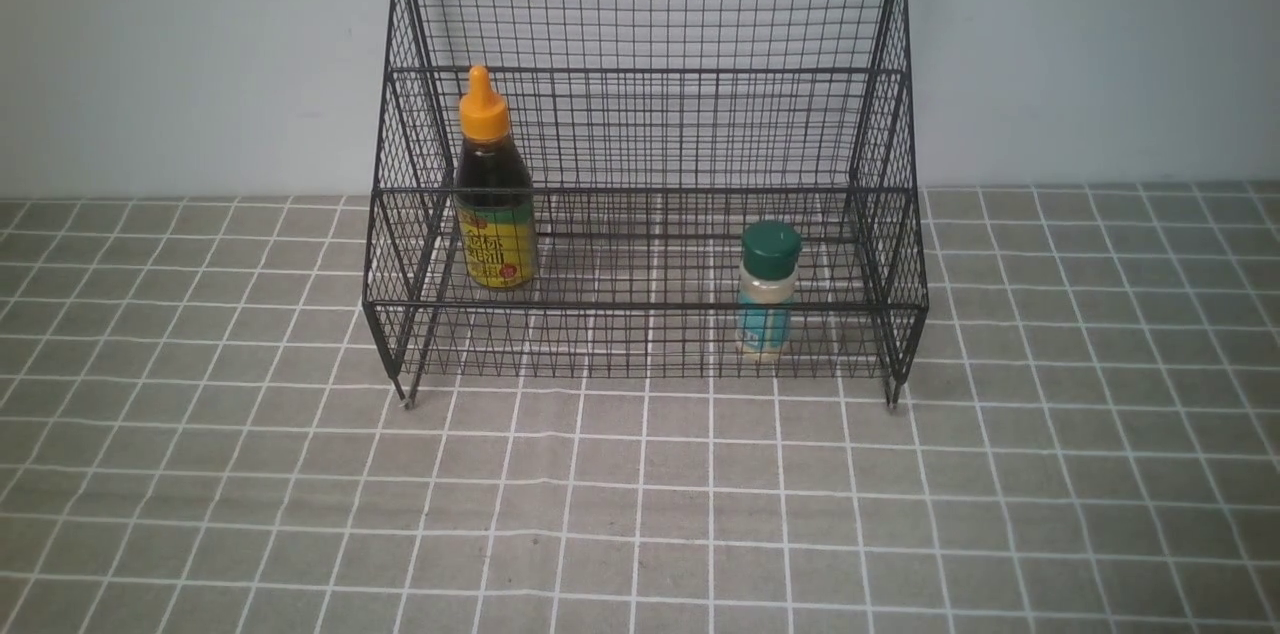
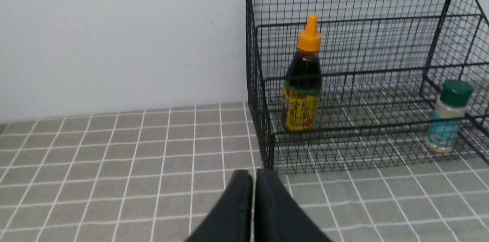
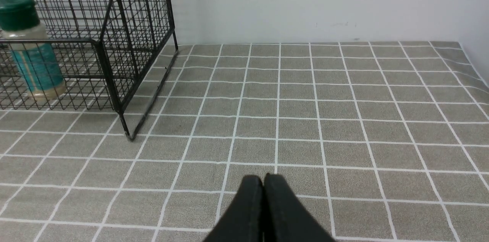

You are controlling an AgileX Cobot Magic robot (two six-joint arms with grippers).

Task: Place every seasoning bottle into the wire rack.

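Front view shows the dark-sauce bottle (image 1: 496,214) inside the wire rack (image 1: 640,307), toward its ten o'clock, long axis near upright, orange nozzle pointing to twelve and tipped a hair toward eleven. The green-capped shaker (image 1: 768,289) sits inside toward the rack's four o'clock, cap up, its long axis leaning slightly toward one. Each wrist view shows its own tool, left tool (image 2: 253,177) and right tool (image 3: 263,181), fingertips pressed together, holding nothing.
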